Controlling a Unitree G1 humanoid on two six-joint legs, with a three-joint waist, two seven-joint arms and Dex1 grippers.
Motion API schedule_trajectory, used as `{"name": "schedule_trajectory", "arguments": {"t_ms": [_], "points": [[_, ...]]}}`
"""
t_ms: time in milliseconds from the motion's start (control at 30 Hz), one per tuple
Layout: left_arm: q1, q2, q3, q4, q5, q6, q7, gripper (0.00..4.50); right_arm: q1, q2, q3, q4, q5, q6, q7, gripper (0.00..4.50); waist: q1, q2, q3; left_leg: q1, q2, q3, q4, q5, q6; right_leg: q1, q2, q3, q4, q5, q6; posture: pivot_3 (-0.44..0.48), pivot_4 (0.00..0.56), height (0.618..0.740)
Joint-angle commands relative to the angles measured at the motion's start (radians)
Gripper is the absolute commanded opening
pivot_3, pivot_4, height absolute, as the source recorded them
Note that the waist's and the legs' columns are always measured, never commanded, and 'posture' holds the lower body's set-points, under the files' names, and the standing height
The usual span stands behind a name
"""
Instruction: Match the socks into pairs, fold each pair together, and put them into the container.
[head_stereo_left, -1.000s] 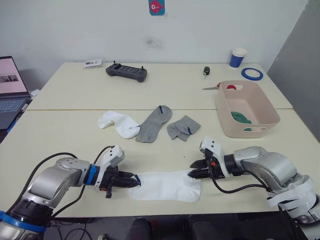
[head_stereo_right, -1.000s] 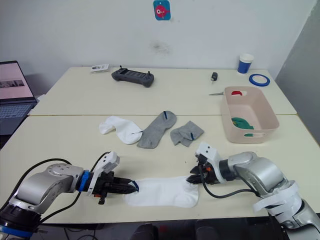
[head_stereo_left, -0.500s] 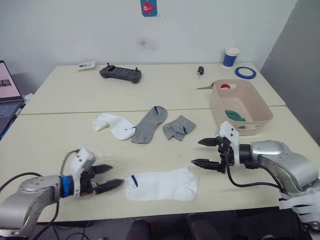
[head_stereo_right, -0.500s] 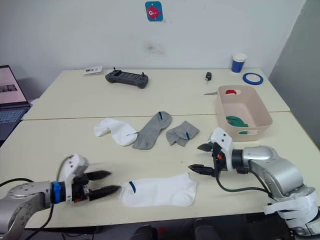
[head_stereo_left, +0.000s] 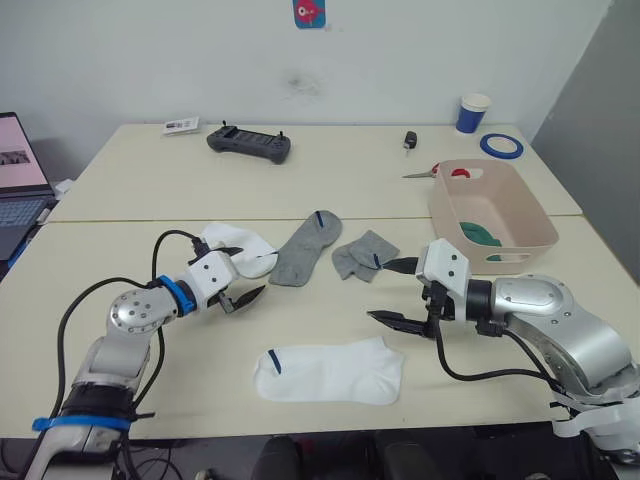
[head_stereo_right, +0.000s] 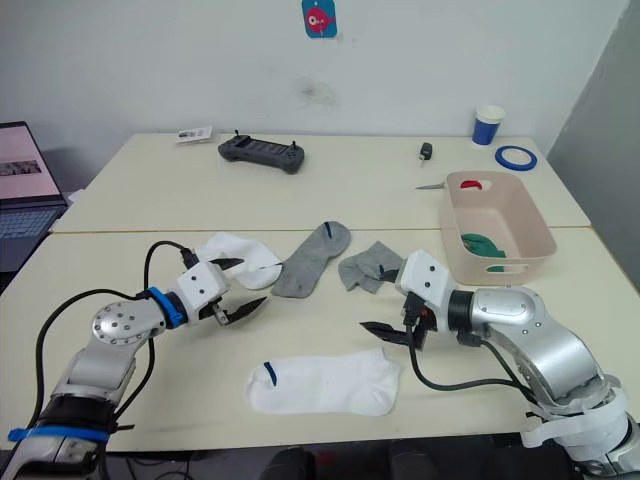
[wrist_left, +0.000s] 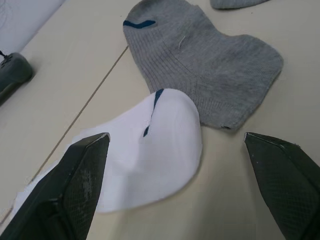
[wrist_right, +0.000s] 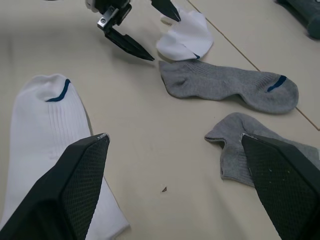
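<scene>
The left gripper (head_stereo_left: 237, 277), fingers spread and empty, is held just short of the second white sock (head_stereo_left: 240, 249), which lies beside the flat grey sock (head_stereo_left: 305, 248), well nearer this arm than the right gripper (head_stereo_left: 396, 291), likewise spread wide.

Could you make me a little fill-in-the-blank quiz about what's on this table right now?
1. The sock lying flat nearest the front edge of the table is ____.
2. The left gripper, jaws open, reaches toward the ____ sock.
3. Something dark green lies inside the pink ____.
4. The paper cup at the far edge is blue and ____.

Missing words: white; white; container; white
</scene>
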Motion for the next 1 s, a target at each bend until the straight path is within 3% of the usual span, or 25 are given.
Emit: {"name": "schedule_trajectory", "arguments": {"t_ms": [33, 267, 400, 533, 767, 867, 1000], "points": [[-0.073, -0.018, -0.019, 0.131, 0.034, -0.054, 0.015, 3.57, 0.004, -0.008, -0.031, -0.045, -0.001, -0.002, -0.017, 4.5, -0.003, 0.0, 0.0, 0.0, 0.0, 0.0, 0.0, 0.0, 0.0, 0.0, 0.0, 0.0, 0.0, 0.0, 0.0, 0.0, 0.15, 0.74], [-0.133, -0.039, -0.007, 0.236, 0.002, -0.059, -0.026, 1.41, 0.019, -0.015, -0.029, -0.052, -0.014, -0.011, -0.029, 4.5, -0.003, 0.0, 0.0, 0.0, 0.0, 0.0, 0.0, 0.0, 0.0, 0.0, 0.0, 0.0, 0.001, 0.0, 0.0, 0.0, 0.15, 0.74], [-0.101, -0.037, 0.06, 0.156, -0.106, 0.005, -0.059, 0.11, 0.031, -0.013, -0.026, -0.053, -0.028, -0.025, -0.033, 4.5, -0.003, 0.0, 0.0, 0.0, 0.0, -0.001, 0.001, 0.0, 0.0, 0.0, 0.0, 0.0, 0.001, 0.0, 0.0, 0.0, 0.15, 0.74], [0.0, -0.002, 0.135, -0.119, -0.259, 0.24, -0.111, 0.02, 0.04, -0.014, -0.026, -0.055, -0.032, -0.031, -0.031, 4.5, -0.004, 0.0, 0.0, 0.0, 0.001, 0.0, 0.001, 0.0, 0.0, 0.0, 0.0, 0.0, 0.001, 0.0, 0.001, 0.0, 0.15, 0.74], [0.168, 0.067, 0.201, -0.624, -0.486, 0.724, -0.074, 0.02, 0.058, -0.04, -0.041, -0.038, -0.035, -0.062, -0.007, 4.5, -0.003, -0.001, 0.0, 0.001, 0.001, -0.002, 0.001, 0.0, 0.0, 0.001, 0.0, 0.0, 0.001, 0.0, 0.001, 0.0, 0.15, 0.74], [0.186, -0.023, 0.143, -0.81, -0.595, 0.921, 0.041, 0.02, 0.066, -0.074, -0.053, -0.017, -0.041, -0.082, 0.021, 4.5, 0.001, -0.001, 0.0, 0.001, 0.0, -0.002, 0.001, 0.0, 0.0, 0.002, -0.001, -0.001, 0.0, 0.0, 0.001, 0.0, 0.15, 0.74], [0.14, -0.162, 0.012, -0.855, -0.566, 1.011, 0.162, 0.02, 0.067, -0.098, -0.059, -0.002, -0.06, -0.082, 0.018, 4.5, 0.001, -0.002, 0.001, 0.001, -0.001, -0.001, 0.003, 0.0, 0.0, 0.003, -0.002, 0.0, 0.0, 0.002, 0.004, 0.0, 0.15, 0.74]]}}
